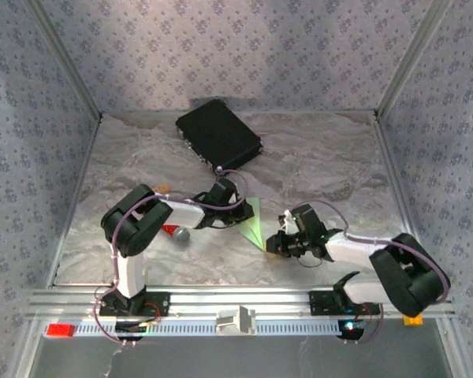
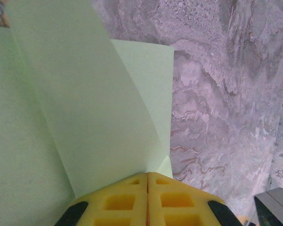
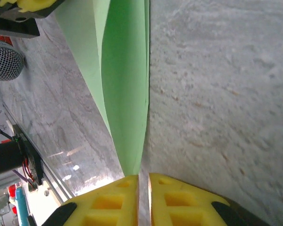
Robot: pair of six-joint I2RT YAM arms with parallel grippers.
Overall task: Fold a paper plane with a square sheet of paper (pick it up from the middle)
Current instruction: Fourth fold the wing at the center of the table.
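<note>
The light-green paper (image 1: pixel 255 219) lies creased into a triangle at the table's middle, its point toward the near edge. My left gripper (image 1: pixel 235 206) is at its far-left edge, shut on a flap that rises from between the yellow fingers (image 2: pixel 147 175); the paper (image 2: pixel 85 103) spreads up and left from there. My right gripper (image 1: pixel 274 242) is at the triangle's near tip. In the right wrist view the folded paper (image 3: pixel 125 94) narrows to a point at my right gripper's fingertips. The right gripper (image 3: pixel 144 176) stands open by a thin slit, with bare table showing through.
A black rectangular case (image 1: pixel 219 134) lies at the back, beyond the left arm. A red-handled tool with a grey mesh head (image 1: pixel 176 232) (image 3: pixel 4 60) rests just left of the paper. Marbled table (image 1: pixel 331 165) spreads to the right. Patterned walls enclose three sides.
</note>
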